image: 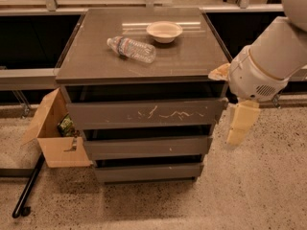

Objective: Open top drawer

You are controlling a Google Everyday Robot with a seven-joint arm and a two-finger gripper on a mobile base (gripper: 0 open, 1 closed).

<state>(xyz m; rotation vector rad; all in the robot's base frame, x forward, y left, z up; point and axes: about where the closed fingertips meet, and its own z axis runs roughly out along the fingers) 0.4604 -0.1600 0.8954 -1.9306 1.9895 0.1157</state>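
Top drawer [144,114]: highest of three grey fronts in the cabinet, directly under the tabletop, with a dark gap above its upper edge; whitish scratches run across its middle (the widest front of the three).
Gripper [240,128]: cream-coloured, hanging downward just beside the right end of the top drawer, off the cabinet's right side and over the floor; it is fully open, and it holds nothing that shows.
Arm [268,61]: white and bulky, coming in from the upper right, its rounded end near the tabletop's right front corner.
Tabletop [96,61]: brown, flat and glossy.
Plastic bottle [131,49]: clear, lying on its side near the middle of the tabletop.
Bowl [164,31]: pale, upright, behind and to the right of the bottle (apart from it).
Lower drawers [147,146]: two narrower grey fronts, nearly unmarked.
Cardboard box [55,143]: open, against the cabinet's left side, on the speckled floor [249,190].
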